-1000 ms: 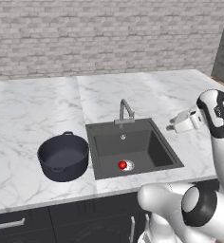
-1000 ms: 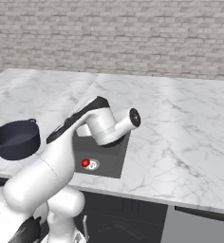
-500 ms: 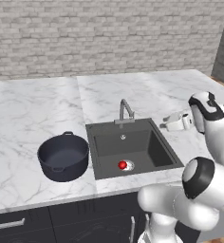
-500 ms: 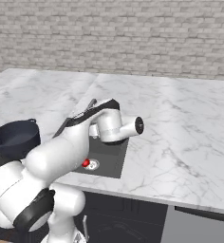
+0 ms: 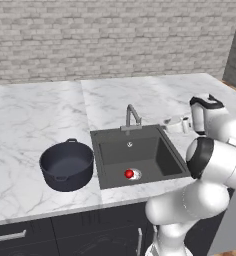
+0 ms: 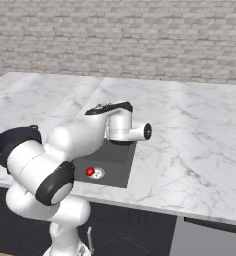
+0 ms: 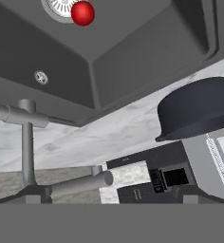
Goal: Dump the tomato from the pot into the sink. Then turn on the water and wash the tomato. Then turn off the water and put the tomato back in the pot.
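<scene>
One small red tomato (image 5: 129, 174) lies on the floor of the sink (image 5: 162, 161), touching the round silver drain (image 5: 136, 173) at its left edge in the left base view. From the right base view the tomato (image 6: 90, 171) shows in the visible corner of the sink (image 6: 117, 167), beside the drain (image 6: 97, 173), with the arm's white body covering the rest of the basin. In the hand view, which is rolled over, the tomato (image 7: 82, 13) sits against the drain (image 7: 61, 6) near the top edge, and the dark walls of the sink (image 7: 133, 61) slope away below it.

The pot (image 5: 67, 165) stands upright on the white marble tabletop (image 5: 25, 125), just to the left of the sink, with nothing visible inside it. Its rim (image 6: 12, 137) peeks out behind the arm in the right base view, and its dark side (image 7: 197, 111) shows in the hand view.

The grey faucet (image 5: 132, 116) rises from the back edge of the sink, its spout reaching over the basin. In the hand view the faucet (image 7: 26, 137) is close by, with its spout just ahead of the hand.

The gripper (image 5: 177, 123) hangs over the tabletop just to the right of the sink's back corner, pointing towards the faucet. Its fingers (image 5: 186, 124) stand wide apart and hold nothing.
</scene>
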{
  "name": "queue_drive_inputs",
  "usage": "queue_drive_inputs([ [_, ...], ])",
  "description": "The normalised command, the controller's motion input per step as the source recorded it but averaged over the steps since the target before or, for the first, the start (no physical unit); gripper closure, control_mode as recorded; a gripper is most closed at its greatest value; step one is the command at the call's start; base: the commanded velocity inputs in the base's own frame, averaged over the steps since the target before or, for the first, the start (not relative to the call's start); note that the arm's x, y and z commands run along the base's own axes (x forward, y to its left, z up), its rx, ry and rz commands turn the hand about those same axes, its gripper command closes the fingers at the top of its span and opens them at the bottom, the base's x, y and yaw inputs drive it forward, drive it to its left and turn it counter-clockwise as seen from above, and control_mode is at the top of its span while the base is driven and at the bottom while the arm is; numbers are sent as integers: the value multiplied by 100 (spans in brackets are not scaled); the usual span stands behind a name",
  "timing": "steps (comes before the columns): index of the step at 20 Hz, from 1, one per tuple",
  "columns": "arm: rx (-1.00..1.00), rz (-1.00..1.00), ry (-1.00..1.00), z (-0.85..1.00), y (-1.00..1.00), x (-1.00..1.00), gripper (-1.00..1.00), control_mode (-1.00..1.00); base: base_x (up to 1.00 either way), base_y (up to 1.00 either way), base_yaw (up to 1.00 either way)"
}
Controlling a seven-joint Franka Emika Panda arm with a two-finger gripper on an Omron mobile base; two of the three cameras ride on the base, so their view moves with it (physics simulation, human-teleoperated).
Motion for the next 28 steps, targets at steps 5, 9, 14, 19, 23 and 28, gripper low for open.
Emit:
queue_drive_inputs([
  [5, 2, -2, -2, -21, 0, 46, -100, -100, 0, 0, 0],
  [9, 1, -3, -3, -25, 0, 53, -100, -100, 0, 0, 0],
  [14, 0, -4, -6, -25, 0, 45, -100, -100, 0, 0, 0],
  [19, 0, -7, -2, -24, 0, 49, -100, -100, 0, 0, 0],
  [23, 3, -6, 0, -22, 0, 53, -100, -100, 0, 0, 0],
  [28, 4, -6, 0, -21, 0, 60, -100, -100, 0, 0, 0],
])
